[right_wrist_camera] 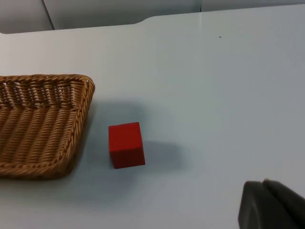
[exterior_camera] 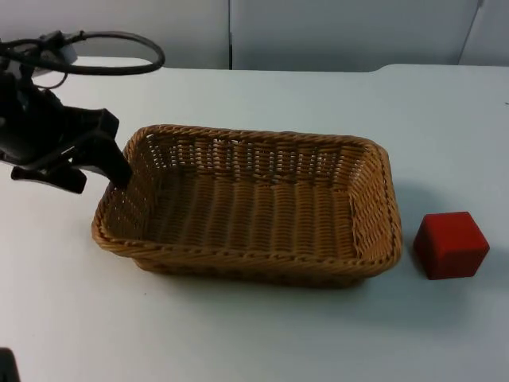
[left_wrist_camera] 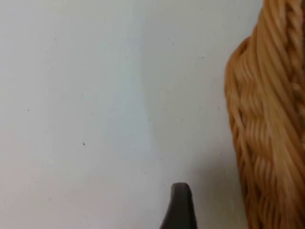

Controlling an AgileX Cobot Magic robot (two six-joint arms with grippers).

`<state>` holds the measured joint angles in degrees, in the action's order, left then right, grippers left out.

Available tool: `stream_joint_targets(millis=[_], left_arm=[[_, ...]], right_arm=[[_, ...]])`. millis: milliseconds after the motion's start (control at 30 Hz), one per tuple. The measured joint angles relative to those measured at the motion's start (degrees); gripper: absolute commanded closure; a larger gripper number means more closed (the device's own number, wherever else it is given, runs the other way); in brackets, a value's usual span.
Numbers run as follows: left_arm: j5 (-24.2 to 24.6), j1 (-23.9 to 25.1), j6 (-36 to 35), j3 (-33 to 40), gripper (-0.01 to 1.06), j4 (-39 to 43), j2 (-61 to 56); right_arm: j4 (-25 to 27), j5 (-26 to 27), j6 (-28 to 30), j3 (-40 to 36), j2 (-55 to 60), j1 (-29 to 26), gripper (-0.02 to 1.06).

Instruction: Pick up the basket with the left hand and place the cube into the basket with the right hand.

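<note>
A rectangular woven wicker basket rests on the middle of the white table. My left gripper is open at the basket's left end and straddles the short wall, one finger inside and one outside. In the left wrist view the outer fingertip stands over bare table, a gap away from the basket's wall. A red cube sits on the table just right of the basket, apart from it. In the right wrist view my right gripper waits back from the cube and the basket's corner.
The grey partition wall closes the far edge of the table. Bare white table lies in front of the basket and around the cube. A small dark object shows at the near left corner.
</note>
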<state>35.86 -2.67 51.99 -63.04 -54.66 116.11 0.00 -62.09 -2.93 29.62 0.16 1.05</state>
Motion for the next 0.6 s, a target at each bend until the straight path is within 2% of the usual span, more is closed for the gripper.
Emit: stream_joint_targets(millis=[100, 167, 200, 233, 267, 367, 400, 500, 600], left_arm=[[0.51, 0.0, 0.0, -0.64, 0.41, -0.87, 1.65], [0.9, 0.0, 0.0, -1.45, 0.46, -1.5, 3.08], [0.9, 0.0, 0.0, -1.45, 0.52, -1.5, 3.08], [1.34, 0.0, 0.0, -1.74, 0.52, -1.94, 3.66], [1.67, -0.11, 0.0, -2.11, 0.64, -2.35, 3.93], [2.1, -0.22, 0.0, -2.65, 0.86, -2.64, 4.18], [2.1, -0.22, 0.28, -2.77, 0.86, -2.68, 4.18], [1.37, -0.3, 1.36, -2.99, 1.02, -2.8, 4.18], [1.11, -0.3, 1.35, -2.99, 1.05, -2.8, 4.18]], right_arm=[[0.0, 0.0, 0.0, 0.0, 0.0, 0.0, 1.05], [0.0, 0.0, 0.0, 0.0, 0.0, 0.0, 1.05], [0.0, 0.0, 0.0, 0.0, 0.0, 0.0, 1.05], [0.0, 0.0, 0.0, 0.0, 0.0, 0.0, 1.05], [0.0, 0.0, 0.0, 0.0, 0.0, 0.0, 1.05], [0.0, 0.0, 0.0, 0.0, 0.0, 0.0, 1.05], [0.0, 0.0, 0.0, 0.0, 0.0, 0.0, 1.05], [0.0, 0.0, 0.0, 0.0, 0.0, 0.0, 1.05], [0.0, 0.0, 0.0, 0.0, 0.0, 0.0, 1.05]])
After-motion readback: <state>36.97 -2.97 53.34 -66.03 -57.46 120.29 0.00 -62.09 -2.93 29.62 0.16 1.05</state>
